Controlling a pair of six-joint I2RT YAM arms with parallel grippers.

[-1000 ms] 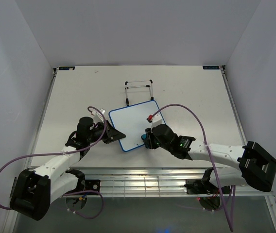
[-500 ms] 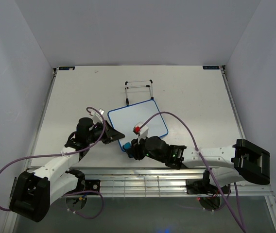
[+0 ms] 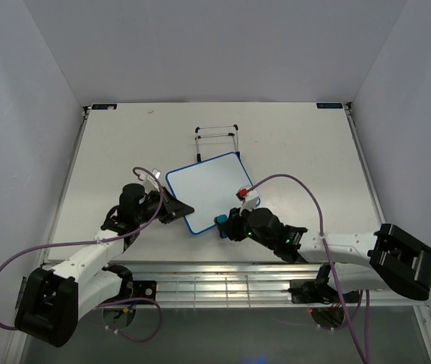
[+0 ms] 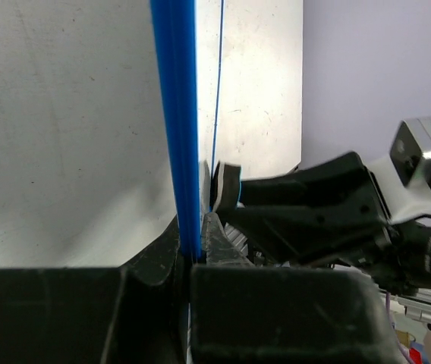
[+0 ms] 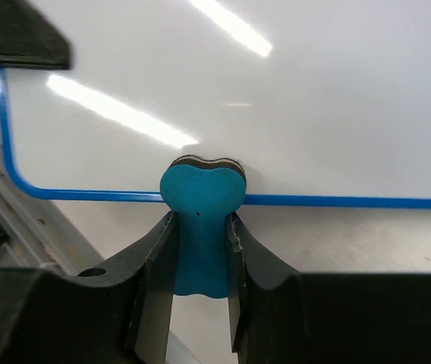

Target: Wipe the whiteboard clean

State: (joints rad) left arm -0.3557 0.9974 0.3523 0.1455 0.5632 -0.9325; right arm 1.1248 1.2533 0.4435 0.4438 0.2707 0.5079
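Note:
The whiteboard (image 3: 209, 187), white with a thin blue frame, lies tilted at mid table; its face looks blank. My left gripper (image 3: 179, 210) is shut on its near-left edge; in the left wrist view the blue frame (image 4: 177, 136) runs between the jaws. My right gripper (image 3: 224, 224) is shut on the blue bone-shaped eraser (image 3: 221, 221), whose head (image 5: 202, 187) rests on the board's near blue edge. The board's white face (image 5: 276, 83) fills the right wrist view above it.
A thin black wire stand (image 3: 217, 141) sits just behind the board's far corner. The table's metal front rail (image 3: 223, 277) runs right below both grippers. White walls enclose the table on three sides.
My right gripper with the eraser swept left along the board's near edge, then back right to the near edge's middle. The board turned slightly. The left gripper kept its hold.

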